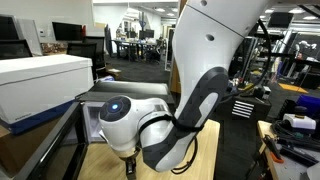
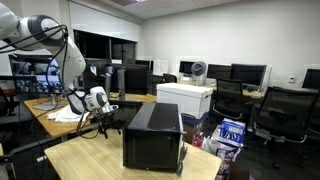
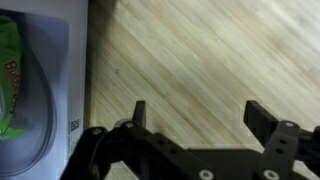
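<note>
Wrist view: the claw stands wide open and empty at the bottom of the frame, above a wooden table. A green packet lies at far left on a grey tray.

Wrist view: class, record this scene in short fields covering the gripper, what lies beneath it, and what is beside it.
gripper: open, holding nothing
beneath: light wooden table
beside: grey-white panel at the picture's left edge
at that panel: green packet, partly cut off, lettering partly readable
contact: none visible
</note>
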